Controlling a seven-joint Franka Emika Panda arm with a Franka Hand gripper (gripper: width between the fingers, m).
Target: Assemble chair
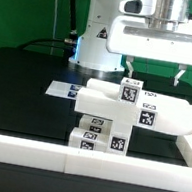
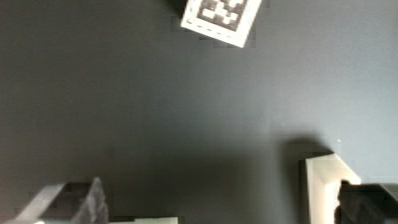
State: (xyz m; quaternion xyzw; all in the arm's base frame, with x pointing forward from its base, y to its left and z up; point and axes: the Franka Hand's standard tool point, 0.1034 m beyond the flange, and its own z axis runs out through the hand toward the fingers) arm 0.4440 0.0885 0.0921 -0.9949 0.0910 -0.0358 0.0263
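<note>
The white chair pieces sit in a cluster at the front middle of the exterior view. A small tagged block [image 1: 130, 90] sits on top of a flat slab [image 1: 100, 109], with a tagged block [image 1: 97, 140] under it. A longer tagged piece [image 1: 167, 116] lies to their right. My gripper [image 1: 155, 70] hangs open and empty above and behind the cluster, touching nothing. In the wrist view my gripper [image 2: 205, 200] shows both fingers [image 2: 327, 183] spread over dark table, with a white piece at the right finger. A white tagged corner [image 2: 222, 18] lies ahead; I cannot tell which piece it is.
The marker board [image 1: 65, 89] lies flat on the black table to the exterior view's left of the cluster. A low white border rail [image 1: 83, 163] runs along the front and up both sides. The robot base [image 1: 98, 44] stands at the back.
</note>
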